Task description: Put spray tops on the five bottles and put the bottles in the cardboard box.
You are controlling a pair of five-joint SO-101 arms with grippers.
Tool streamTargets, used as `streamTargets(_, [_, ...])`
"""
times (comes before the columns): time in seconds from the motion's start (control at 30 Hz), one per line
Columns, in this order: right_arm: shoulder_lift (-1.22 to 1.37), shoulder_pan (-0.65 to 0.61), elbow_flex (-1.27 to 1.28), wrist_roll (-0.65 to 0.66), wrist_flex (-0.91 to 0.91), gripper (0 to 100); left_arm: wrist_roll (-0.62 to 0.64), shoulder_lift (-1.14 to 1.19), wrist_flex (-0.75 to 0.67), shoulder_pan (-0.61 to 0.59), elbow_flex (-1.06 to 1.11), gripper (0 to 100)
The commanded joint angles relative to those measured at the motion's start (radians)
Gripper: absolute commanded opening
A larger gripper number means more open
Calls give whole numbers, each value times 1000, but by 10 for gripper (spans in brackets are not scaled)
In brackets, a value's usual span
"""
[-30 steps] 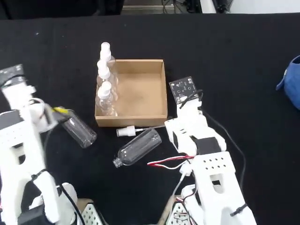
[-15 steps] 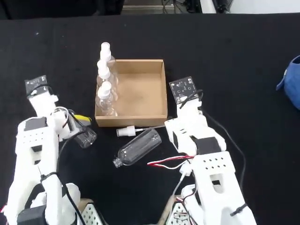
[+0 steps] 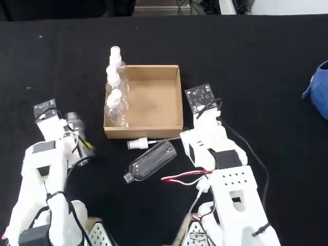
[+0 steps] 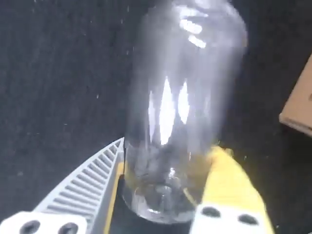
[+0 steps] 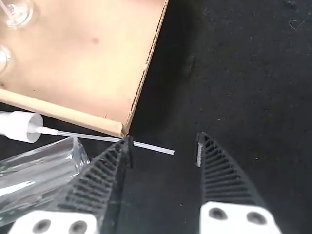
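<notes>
Tabletop (image 3: 266, 56), black, carries the box (image 3: 143, 132) near the middle of the high view; three capped bottles (image 3: 115, 105) stand in a row inside it along its left wall, each with a white spray top on, close together.

Left of the box and apart from it is the left gripper (image 4: 168, 156); its jaws are pinching the held bottle (image 4: 185, 92) near one end, a white ribbed jaw on one side of the clear wall and a yellow jaw on the other; the bottle points away from the arm's base, over the tabletop; whether it touches the tabletop I cannot tell.

Just in front of the box's front wall the loose bottle (image 3: 151, 160) lies on its side, its open neck toward the arms and its base toward the box's front right corner; the loose spray top (image 3: 137, 144) lies between this bottle and the wall, its white head to the left and its thin tube running right along the wall to that corner.

At the same corner is the right gripper (image 5: 164, 140), low over the tabletop; its jaws are spread, with the end of the tube and black tabletop between their tips; one tip is just beside the loose bottle's base and the box corner.

At the tabletop's right edge, well apart from everything else, sits a blue thing (image 3: 320, 95).
</notes>
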Motion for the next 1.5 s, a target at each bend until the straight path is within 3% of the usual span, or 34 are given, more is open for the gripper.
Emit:
streamTargets(0.0, [-31, 15, -4, -9, -25, 184, -149, -14, 69, -58, -93, 54])
streamTargets(0.17, [-31, 15, -4, -9, -25, 184, -428, -14, 150, -150, -162, 30])
streamTargets(0.4, [-31, 15, -4, -9, -25, 184, -927, -2, 348, -309, -208, 30])
streamTargets(0.7, [-31, 15, -4, -9, -25, 184, -1329, -9, 394, -549, -219, 30])
streamTargets(0.83, [-31, 15, -4, -8, -25, 184, -1421, -14, 388, -641, -219, 30])
streamTargets(1.07, [-30, 15, -4, -8, -25, 184, -1458, -14, 388, -630, -219, 31])
streamTargets(1.27, [-28, 15, -4, -8, -25, 184, -1459, -14, 388, -621, -222, 182])
streamTargets(1.47, [-30, 15, -4, -8, -25, 184, -1458, -14, 388, -613, -269, 188])
